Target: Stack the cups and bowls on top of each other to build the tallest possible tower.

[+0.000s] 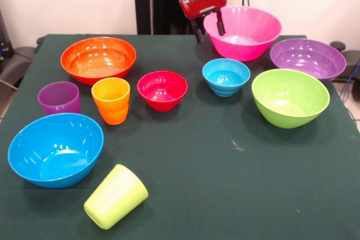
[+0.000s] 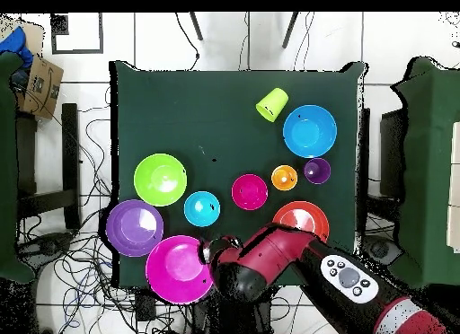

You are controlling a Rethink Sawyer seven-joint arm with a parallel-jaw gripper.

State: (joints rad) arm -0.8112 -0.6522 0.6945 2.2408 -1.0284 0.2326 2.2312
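Front view: gripper (image 1: 208,26) sits at the rim of the pink bowl (image 1: 243,33), one finger inside the rim, one outside; it is open, not closed on the rim. Purple bowl (image 1: 307,58) and green bowl (image 1: 290,97) lie beyond it to the picture's right. Small blue bowl (image 1: 226,76) and red bowl (image 1: 162,90) stand below the gripper. Orange bowl (image 1: 98,59), orange cup (image 1: 111,100), purple cup (image 1: 59,98) and big blue bowl (image 1: 55,149) lie well left. Green cup (image 1: 116,196) lies on its side, nearest the camera.

Overhead view: gripper (image 2: 214,255) meets the pink bowl's (image 2: 178,269) right edge. Nothing is stacked.
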